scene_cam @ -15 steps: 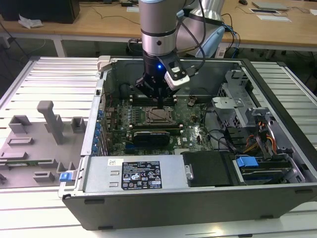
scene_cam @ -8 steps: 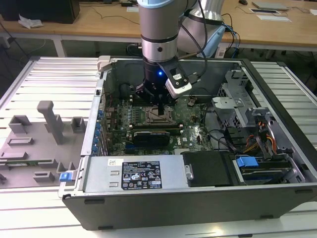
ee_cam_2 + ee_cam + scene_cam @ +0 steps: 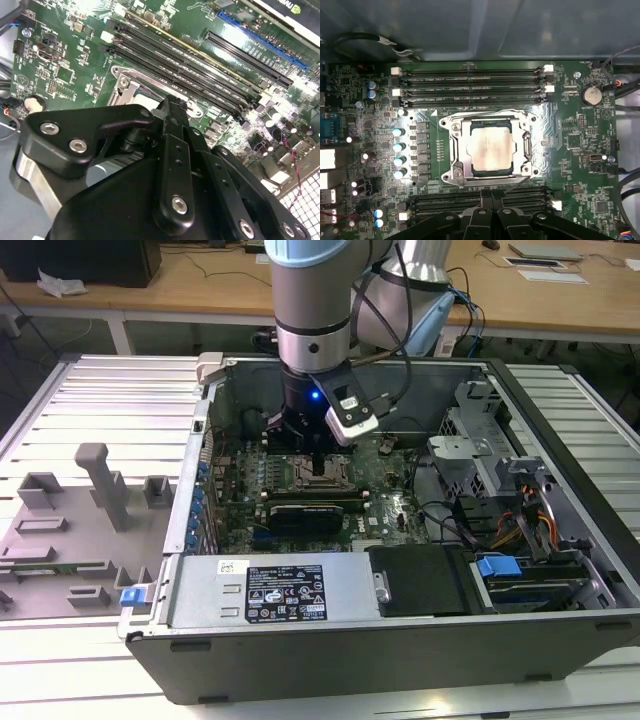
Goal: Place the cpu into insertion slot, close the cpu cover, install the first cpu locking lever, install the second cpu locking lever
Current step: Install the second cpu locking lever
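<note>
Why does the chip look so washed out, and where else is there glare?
In the first wrist view light bounces off the cpu, bleaching its metal top; in the second wrist view the board's components flare white; in the exterior view a blue light glows on the arm.

One robot arm (image 3: 312, 300) is seen, with one end effector (image 3: 318, 462). One open computer case (image 3: 400, 640) is counted on the worktop (image 3: 90, 390). One motherboard (image 3: 580, 140) is shown in the first wrist view, with one cpu (image 3: 491, 148), one insertion slot (image 3: 527, 147) and one cpu cover (image 3: 487, 118). Four long black memory slots (image 3: 470, 85) are counted on one side of the socket. One round coin battery (image 3: 592, 95) is seen. One blue card slot (image 3: 260, 40) is counted in the second wrist view.
</note>
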{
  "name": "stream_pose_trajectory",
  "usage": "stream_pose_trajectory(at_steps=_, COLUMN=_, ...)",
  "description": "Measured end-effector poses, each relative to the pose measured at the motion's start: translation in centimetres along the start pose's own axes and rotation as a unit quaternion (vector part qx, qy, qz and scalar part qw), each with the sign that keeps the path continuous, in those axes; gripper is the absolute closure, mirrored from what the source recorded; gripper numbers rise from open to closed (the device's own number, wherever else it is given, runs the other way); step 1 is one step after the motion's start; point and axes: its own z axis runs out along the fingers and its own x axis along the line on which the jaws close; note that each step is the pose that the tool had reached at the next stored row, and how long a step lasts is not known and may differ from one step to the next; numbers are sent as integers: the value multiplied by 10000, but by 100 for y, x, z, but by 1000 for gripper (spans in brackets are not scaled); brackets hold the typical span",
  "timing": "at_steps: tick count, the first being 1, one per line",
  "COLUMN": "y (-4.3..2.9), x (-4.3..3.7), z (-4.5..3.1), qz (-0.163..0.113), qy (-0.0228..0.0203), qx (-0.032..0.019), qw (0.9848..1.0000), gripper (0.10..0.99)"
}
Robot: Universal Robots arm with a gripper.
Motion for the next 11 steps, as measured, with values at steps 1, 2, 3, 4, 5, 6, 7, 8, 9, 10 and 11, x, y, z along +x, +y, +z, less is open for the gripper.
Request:
stream_pose_trajectory(at_steps=1, y=-11, x=8, z=3, qz=3, qy=1, qx=-33, qw=10000, gripper=980)
stream_pose_trajectory(at_steps=2, y=-29, x=24, z=10, qz=7, qy=4, qx=-75, qw=10000, gripper=980)
stream_pose_trajectory(at_steps=3, y=-43, x=31, z=17, qz=8, qy=4, qx=-92, qw=10000, gripper=980)
stream_pose_trajectory(at_steps=4, y=-54, x=35, z=18, qz=9, qy=4, qx=-98, qw=10000, gripper=980)
stream_pose_trajectory(at_steps=5, y=-54, x=35, z=18, qz=9, qy=4, qx=-98, qw=10000, gripper=980)
stream_pose_trajectory(at_steps=6, y=-56, x=36, z=19, qz=9, qy=4, qx=-98, qw=10000, gripper=980)
stream_pose_trajectory(at_steps=7, y=-59, x=38, z=25, qz=10, qy=4, qx=-102, qw=9999, gripper=980)
stream_pose_trajectory(at_steps=8, y=-64, x=47, z=39, qz=11, qy=5, qx=-121, qw=9999, gripper=980)
stream_pose_trajectory(at_steps=9, y=-72, x=52, z=45, qz=11, qy=6, qx=-134, qw=9999, gripper=980)
stream_pose_trajectory(at_steps=10, y=-84, x=56, z=51, qz=14, qy=7, qx=-158, qw=9999, gripper=980)
stream_pose_trajectory(at_steps=11, y=-95, x=73, z=60, qz=18, qy=8, qx=-187, qw=9998, gripper=980)
